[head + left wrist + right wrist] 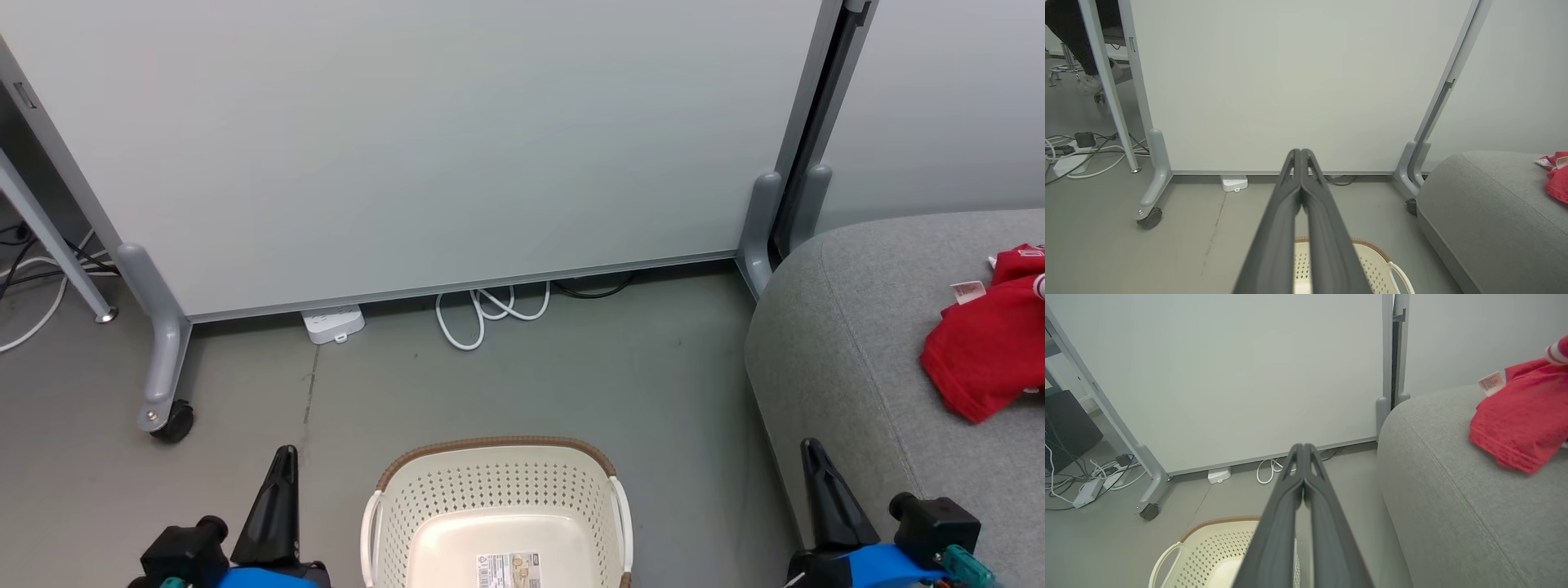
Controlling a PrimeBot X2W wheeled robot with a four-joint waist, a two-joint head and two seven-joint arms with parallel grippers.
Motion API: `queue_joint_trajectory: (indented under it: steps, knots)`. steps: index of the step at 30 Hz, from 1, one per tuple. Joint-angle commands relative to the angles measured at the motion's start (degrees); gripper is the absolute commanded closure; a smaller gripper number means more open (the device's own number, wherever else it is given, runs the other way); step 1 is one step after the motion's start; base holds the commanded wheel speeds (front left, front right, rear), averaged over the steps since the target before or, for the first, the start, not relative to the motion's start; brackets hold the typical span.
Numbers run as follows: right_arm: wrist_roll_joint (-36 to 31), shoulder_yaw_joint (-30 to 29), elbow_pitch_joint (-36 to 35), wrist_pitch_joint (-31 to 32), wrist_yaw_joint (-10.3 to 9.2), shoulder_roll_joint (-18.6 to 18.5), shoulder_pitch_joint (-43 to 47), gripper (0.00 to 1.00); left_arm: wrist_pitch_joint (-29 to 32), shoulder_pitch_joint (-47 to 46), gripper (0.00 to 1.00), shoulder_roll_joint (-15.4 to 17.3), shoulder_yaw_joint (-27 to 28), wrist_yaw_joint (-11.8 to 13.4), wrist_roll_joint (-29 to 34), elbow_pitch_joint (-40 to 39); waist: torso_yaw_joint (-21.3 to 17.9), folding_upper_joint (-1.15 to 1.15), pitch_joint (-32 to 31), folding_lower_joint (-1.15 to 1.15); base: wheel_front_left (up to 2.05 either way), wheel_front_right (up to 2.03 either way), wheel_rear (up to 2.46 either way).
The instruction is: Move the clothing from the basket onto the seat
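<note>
- Grey floor (pixel 571 384) runs under everything, and the robot stands on it with the basket (pixel 490 490) right in front.
- Left gripper (pixel 1300 155) hangs just left of the basket, its two fingers pressed together on nothing.
- Right gripper (pixel 1303 448) sits between the basket and the seat (pixel 849 343). Its fingers are likewise closed and empty.
- As far as the basket shows, its bottom is bare, with only the printed label (pixel 508 569) on it. Its near end is cut off by the frame, so I cannot tell whether anything lies there.
- Right of the basket, the seat's rounded edge rises from the floor.
- Further along the cushion lies the clothing (pixel 988 343), a crumpled red heap well apart from both grippers, with a white tag (pixel 968 291) at its far-left edge.
  - It looks light, soft and limp, so it should sag and trail from wherever it is pinched.
  - A raised fold or the thick hem at the heap's near corner seems the best grip, since flat fabric gives slim fingers little to bite.
  - I would avoid the tag, which is too small to hold securely.
  - Nothing here is fragile. The main risk is catching one layer and dragging the rest off the edge.
- Farthest back, a pale partition (pixel 424 139) on a caster (pixel 173 420) closes the scene, with a power strip (pixel 333 323) and a looped white cable (pixel 490 310) at its foot.
</note>
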Motion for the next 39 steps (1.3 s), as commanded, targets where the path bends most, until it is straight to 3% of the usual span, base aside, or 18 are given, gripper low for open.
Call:
queue_joint_trajectory:
  steps: [1, 15, 39]
  knots:
    - [2.82, -0.55, -0.84, 0.72, 0.00, 0.04, -0.87, 1.00, 0.73, -1.08, 1.00, 0.14, 0.65, -0.11, -2.79, -0.72, -0.02, 0.00, 0.04, 0.00, 0.00, 0.00, 0.00]
    - [17.50, -1.82, -2.14, 4.45, -0.01, 0.27, -1.47, 1.00, 4.30, -1.45, 1.00, 0.21, 2.14, -0.56, -17.19, -1.34, -0.17, 0.00, 0.27, 0.00, 0.00, 0.00, 0.00]
    - [37.07, -3.66, -3.59, 9.56, -0.02, 0.57, -2.56, 1.00, 9.33, -2.26, 1.00, 0.31, 4.34, -1.18, -36.36, -1.85, -0.41, 0.00, 0.64, 0.00, 0.00, 0.00, 0.00]
